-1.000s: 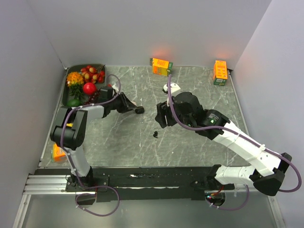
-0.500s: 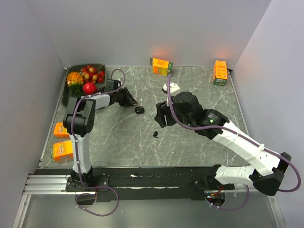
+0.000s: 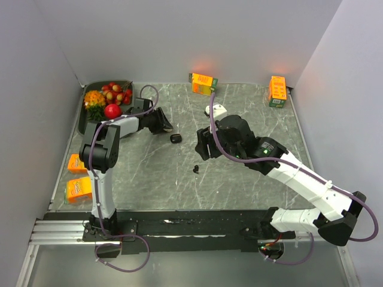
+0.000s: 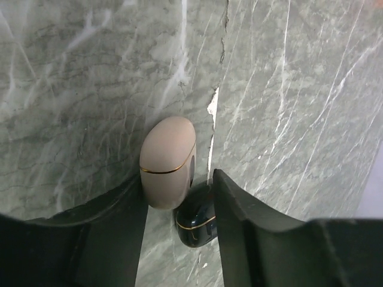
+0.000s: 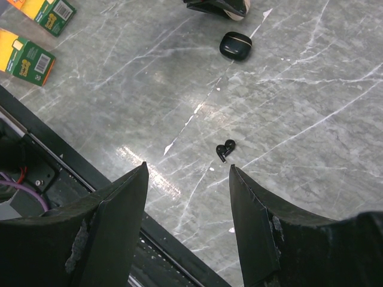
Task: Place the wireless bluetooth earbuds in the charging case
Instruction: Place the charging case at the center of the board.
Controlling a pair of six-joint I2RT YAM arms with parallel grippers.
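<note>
A pair of tiny black earbuds [image 3: 195,169] lies on the marble table, just ahead of my right gripper's fingertips in the right wrist view [image 5: 225,150]. My right gripper [image 3: 202,145] [image 5: 188,166] is open and empty above them. My left gripper [image 3: 163,124] [image 4: 177,176] is half open round a whitish pebble-shaped case [image 4: 167,158] with a gold seam. The case presses on the left finger; contact with the right finger is unclear. It also shows in the right wrist view [image 5: 239,7]. A closed black case [image 3: 175,138] [image 5: 235,45] [image 4: 194,226] lies on the table beside it.
Orange juice cartons stand at the back [image 3: 203,83] [image 3: 276,91] and lie at the left edge [image 3: 74,162] [image 3: 78,188], two showing in the right wrist view [image 5: 51,13] [image 5: 24,60]. A dark tray [image 3: 128,86] of fruit sits at the back left.
My left gripper has come down beside the black case, which stays on the table. The left elbow has swung, uncovering two cartons. The right arm has barely moved.
</note>
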